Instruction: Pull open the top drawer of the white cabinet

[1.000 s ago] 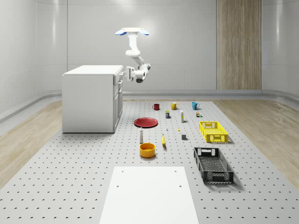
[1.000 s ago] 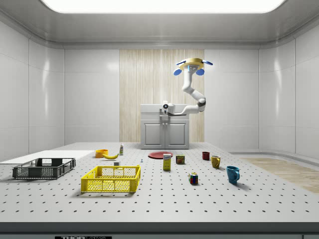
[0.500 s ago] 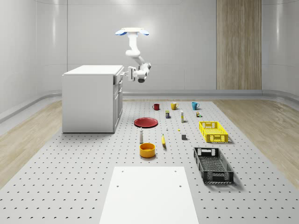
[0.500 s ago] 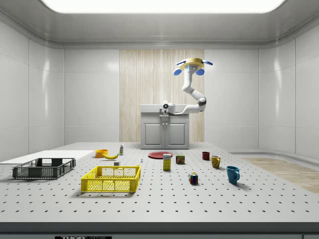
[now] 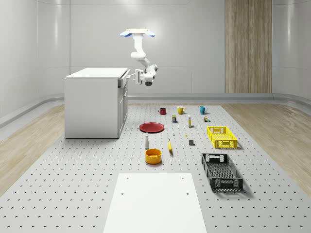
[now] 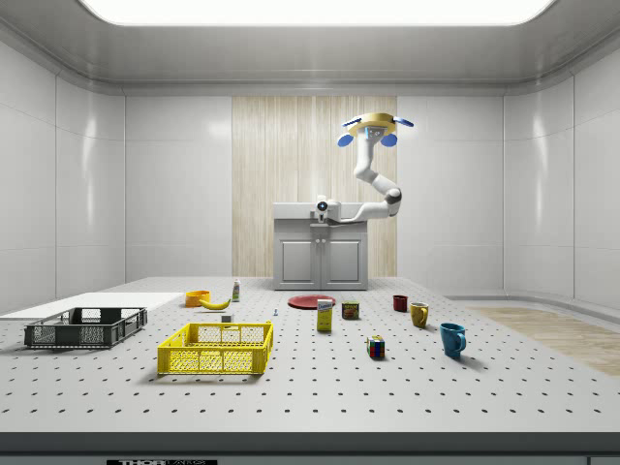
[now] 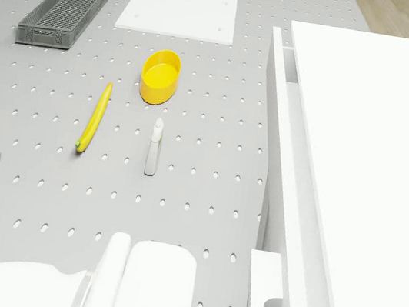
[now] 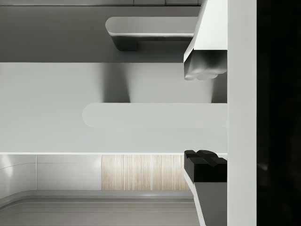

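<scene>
Cabinet (image 5: 95,104), white and boxy, stands on the pegboard floor (image 5: 73,184) at the whole-scene view's left, and its top drawer (image 7: 283,174) sits just under the top slab, its front standing slightly out from the cabinet face in the drone view. The drone (image 5: 138,33) hovers in the air beside the cabinet's front, above the floor and higher than the cabinet top. Its arm (image 5: 141,56) bends down and across toward the cabinet front. The gripper (image 5: 131,75) is level with the top drawer, right at its front. In the wrist view the gripper's fingers (image 8: 204,70) are apart, one on each side of the drawer handle (image 8: 155,115), which lies between them; whether they touch it cannot be told. Farther out on the floor lie a red plate (image 5: 152,127), a yellow crate (image 5: 221,137) and a banana (image 7: 95,117).
</scene>
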